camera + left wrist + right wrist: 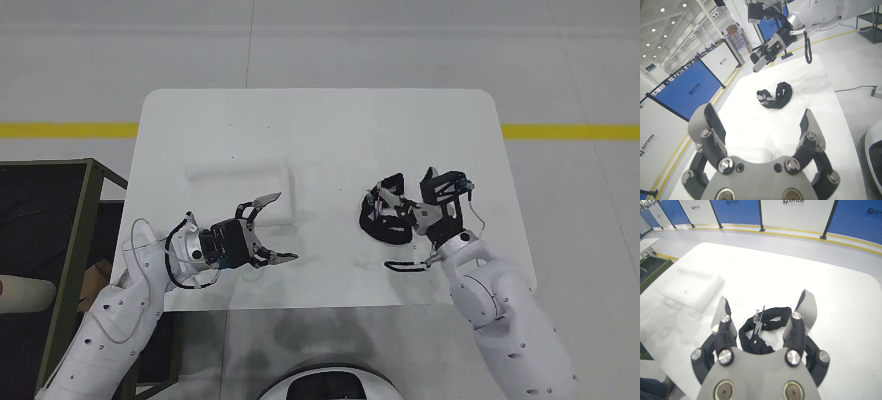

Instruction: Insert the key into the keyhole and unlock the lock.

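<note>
A black fabric-sleeved chain lock point(381, 229) lies curled in a C on the white table point(330, 130), right of centre. A small bunch of silver keys point(758, 323) rests across the lock point(779, 316); the keys point(765, 98) sit at one end of the lock point(781, 95). My right gripper point(764, 306) hovers open well above the lock, its fingers straddling the keys without touching them. From the left wrist view this right gripper point(758, 64) hangs above the table's far side. My left gripper point(758, 113) is open and empty, well short of the lock, at the table's near left point(280, 228).
A white foam block point(245, 185) lies left of centre, just beyond my left gripper; it is also in the right wrist view point(691, 289). A green-framed cart point(60, 230) stands off the table's left edge. The far edge of the table is bare.
</note>
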Tool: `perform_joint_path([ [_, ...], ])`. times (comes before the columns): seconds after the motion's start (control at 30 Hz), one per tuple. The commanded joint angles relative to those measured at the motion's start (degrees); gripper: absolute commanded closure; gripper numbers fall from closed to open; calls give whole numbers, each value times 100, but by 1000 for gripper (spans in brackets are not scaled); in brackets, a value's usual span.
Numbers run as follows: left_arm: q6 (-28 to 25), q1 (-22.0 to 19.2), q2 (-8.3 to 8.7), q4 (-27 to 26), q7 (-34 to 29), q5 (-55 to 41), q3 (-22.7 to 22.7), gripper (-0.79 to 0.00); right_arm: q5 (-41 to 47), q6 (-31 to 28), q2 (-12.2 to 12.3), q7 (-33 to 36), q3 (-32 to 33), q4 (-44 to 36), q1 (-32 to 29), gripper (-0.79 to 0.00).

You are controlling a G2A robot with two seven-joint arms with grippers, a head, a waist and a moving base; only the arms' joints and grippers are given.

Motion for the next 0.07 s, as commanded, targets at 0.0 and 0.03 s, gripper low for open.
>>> perform_joint_path([
  [0.0,0,0,0,0,0,0,0,-785,340,-48,-1,-28,79,-8,-73,-785],
  [0.03,0,0,0,0,0,0,0,-785,242,-44,0,-27,69,-10,-67,-730],
])
